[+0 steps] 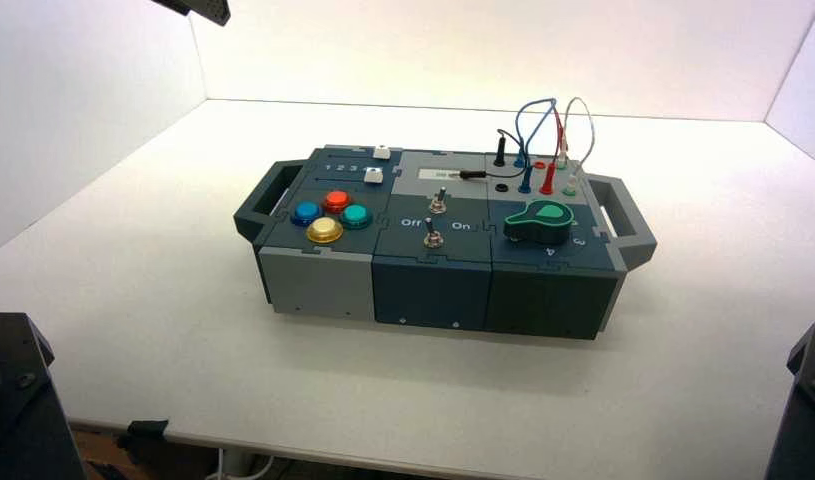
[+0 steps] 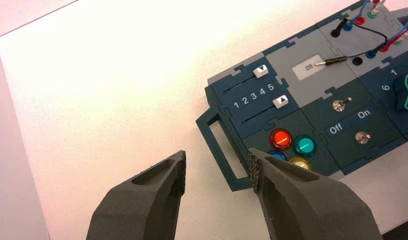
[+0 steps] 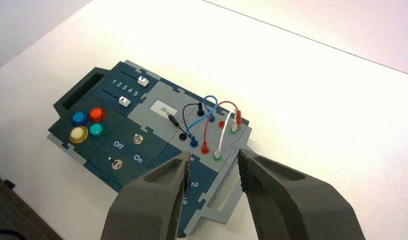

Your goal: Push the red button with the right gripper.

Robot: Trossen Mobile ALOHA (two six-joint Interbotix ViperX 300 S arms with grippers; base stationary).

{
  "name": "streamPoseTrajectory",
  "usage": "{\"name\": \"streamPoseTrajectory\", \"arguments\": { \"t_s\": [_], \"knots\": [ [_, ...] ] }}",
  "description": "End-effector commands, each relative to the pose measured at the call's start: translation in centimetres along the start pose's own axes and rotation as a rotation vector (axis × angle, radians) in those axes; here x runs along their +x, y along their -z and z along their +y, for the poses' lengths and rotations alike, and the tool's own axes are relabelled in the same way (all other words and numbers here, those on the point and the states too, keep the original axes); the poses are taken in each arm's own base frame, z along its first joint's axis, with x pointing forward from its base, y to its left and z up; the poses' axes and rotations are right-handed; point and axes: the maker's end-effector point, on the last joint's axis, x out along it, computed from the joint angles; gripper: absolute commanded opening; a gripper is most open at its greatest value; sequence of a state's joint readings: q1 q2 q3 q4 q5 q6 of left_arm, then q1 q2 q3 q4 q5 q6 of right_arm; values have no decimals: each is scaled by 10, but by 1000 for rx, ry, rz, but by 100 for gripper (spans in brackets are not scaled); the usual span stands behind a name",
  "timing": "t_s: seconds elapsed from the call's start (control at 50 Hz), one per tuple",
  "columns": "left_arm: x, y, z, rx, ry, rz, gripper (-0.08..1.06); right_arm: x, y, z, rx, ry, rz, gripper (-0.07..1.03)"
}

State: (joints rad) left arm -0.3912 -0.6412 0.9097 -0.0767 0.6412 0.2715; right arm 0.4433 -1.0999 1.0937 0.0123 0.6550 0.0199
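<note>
Sitting on the white table [image 1: 133, 330], the box [image 1: 433, 290] is showing its cluster of four domed buttons at the robot's left end, and the red button [image 1: 336, 200] is the one at the far side of that cluster, with the blue button [image 1: 306, 212] to its left, the teal button [image 1: 355, 215] to its right and the yellow button [image 1: 324, 230] nearest the robot. Nothing is touching it yet. From the right wrist view the right gripper [image 3: 213, 170] is hovering with its fingers wide open, above the box's opposite end where the wires [image 3: 212, 117] are plugged in, well apart from the red button [image 3: 96, 114]. The left gripper [image 2: 217, 167] is waiting beside the box's left handle, fingers spread wide. To do this well, I reckon the right gripper should be closing its fingers into one blunt tip, travelling across above the toggle switches [image 1: 435, 220] rather than through them, centring over the red dome and coming straight down, so it isn't clipping the teal or blue neighbours that are sitting just beside it.
</note>
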Motion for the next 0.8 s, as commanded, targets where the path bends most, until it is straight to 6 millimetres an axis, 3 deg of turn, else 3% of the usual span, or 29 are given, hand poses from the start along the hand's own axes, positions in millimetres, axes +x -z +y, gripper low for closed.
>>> {"name": "streamPoseTrajectory", "arguments": {
  "t_s": [0.02, 0.68, 0.8],
  "knots": [
    [2, -5, 2, -8, -2, -3, 65, -1, -8, 0, 6, -1, -15, 52],
    [6, -5, 3, -12, -2, 2, 64, 0, -7, 1, 6, -3, -3, 52],
    [5, -6, 12, -38, -27, -7, 60, 2, -7, 7, -6, -29, 18, 51]
  ]
}}
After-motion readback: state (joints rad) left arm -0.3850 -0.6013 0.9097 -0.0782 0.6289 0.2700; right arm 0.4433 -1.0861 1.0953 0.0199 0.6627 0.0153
